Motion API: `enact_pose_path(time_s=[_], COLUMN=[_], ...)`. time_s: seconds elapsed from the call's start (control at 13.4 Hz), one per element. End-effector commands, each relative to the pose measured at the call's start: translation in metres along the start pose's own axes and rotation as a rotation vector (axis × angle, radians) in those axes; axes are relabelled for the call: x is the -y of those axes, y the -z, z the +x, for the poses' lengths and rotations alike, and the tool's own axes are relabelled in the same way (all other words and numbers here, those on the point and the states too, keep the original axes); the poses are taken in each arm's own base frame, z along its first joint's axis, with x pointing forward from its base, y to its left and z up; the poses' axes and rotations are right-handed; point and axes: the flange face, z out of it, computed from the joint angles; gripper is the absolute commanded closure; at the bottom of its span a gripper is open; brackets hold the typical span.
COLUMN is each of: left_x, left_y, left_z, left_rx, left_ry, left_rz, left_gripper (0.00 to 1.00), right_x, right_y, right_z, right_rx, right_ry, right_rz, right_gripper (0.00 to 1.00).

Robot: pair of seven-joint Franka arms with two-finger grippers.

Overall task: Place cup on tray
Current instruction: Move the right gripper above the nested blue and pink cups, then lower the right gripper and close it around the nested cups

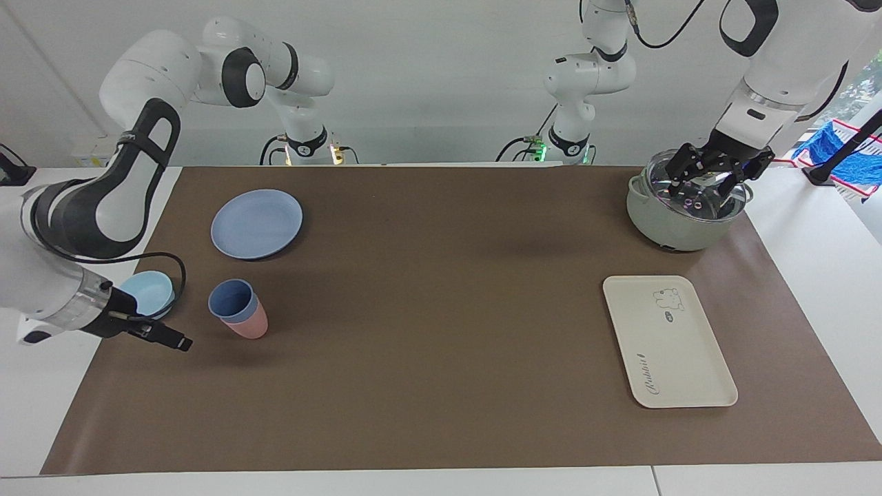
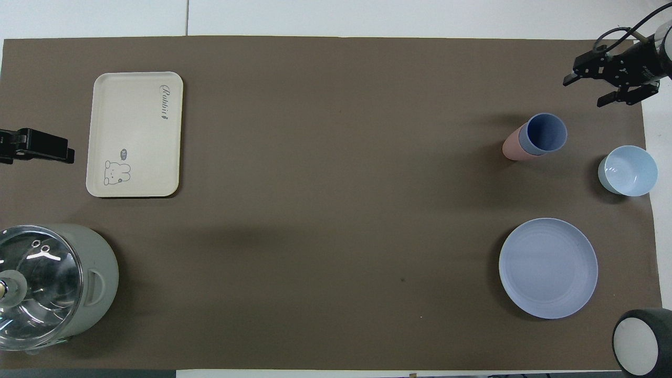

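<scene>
Two arms share your table (image 1: 441, 386), which is covered by a brown mat. Largest on it is the grey-green pot (image 1: 679, 220) with its glass lid, at the left arm's end and close to the robots. Your left gripper (image 1: 710, 180) hangs high above that end of the table; its fingers stand apart and hold nothing. Next in size, the tray (image 1: 668, 341) lies flat and bare at the same end, farther from the robots than the pot and well apart from it, its rabbit drawing toward the robots.

At the right arm's end you have the round blue plate (image 1: 256, 224), nearer to the robots than the cups. The light-blue bowl (image 1: 151, 291) sits near the mat's edge. The cup (image 1: 233, 300) stands nested inside the pink tumbler (image 1: 251, 325), the pair upright, beside the bowl and well apart from the tray. Your right gripper (image 1: 176, 339) is just over the mat's edge, near the bowl and the cups but touching neither; in the overhead view its fingers (image 2: 609, 98) are spread open and empty.
</scene>
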Motion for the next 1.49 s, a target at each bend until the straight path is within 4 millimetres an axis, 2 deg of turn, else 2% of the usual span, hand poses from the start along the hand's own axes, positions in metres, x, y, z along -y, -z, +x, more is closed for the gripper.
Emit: enact_pose_path(time_s=[0.0, 0.15, 0.3, 0.6, 1.04, 1.42], left_x=[0.002, 0.002, 0.002, 0.002, 0.002, 0.001], left_y=[0.001, 0.001, 0.001, 0.001, 0.001, 0.001], left_z=[-0.009, -0.009, -0.009, -0.009, -0.009, -0.009], left_rx=[-0.003, -0.003, -0.003, -0.003, -0.003, -0.003], left_ry=[0.014, 0.014, 0.014, 0.014, 0.014, 0.013], left_rz=[-0.008, -0.008, -0.008, -0.008, -0.008, -0.008], left_gripper=[0.00, 0.00, 0.00, 0.00, 0.00, 0.00], right_x=[-0.003, -0.014, -0.016, -0.042, -0.042, -0.033], right_y=[-0.009, -0.026, -0.041, -0.076, -0.101, -0.108], right_z=[0.003, 0.003, 0.000, -0.001, -0.006, -0.014], right_rx=[0.046, 0.110, 0.157, 0.274, 0.374, 0.427], right_ry=[-0.082, -0.132, -0.206, -0.350, -0.445, -0.574], right_rz=[0.038, 0.044, 0.035, 0.090, 0.143, 0.117], right_gripper=[0.00, 0.00, 0.00, 0.00, 0.00, 0.00])
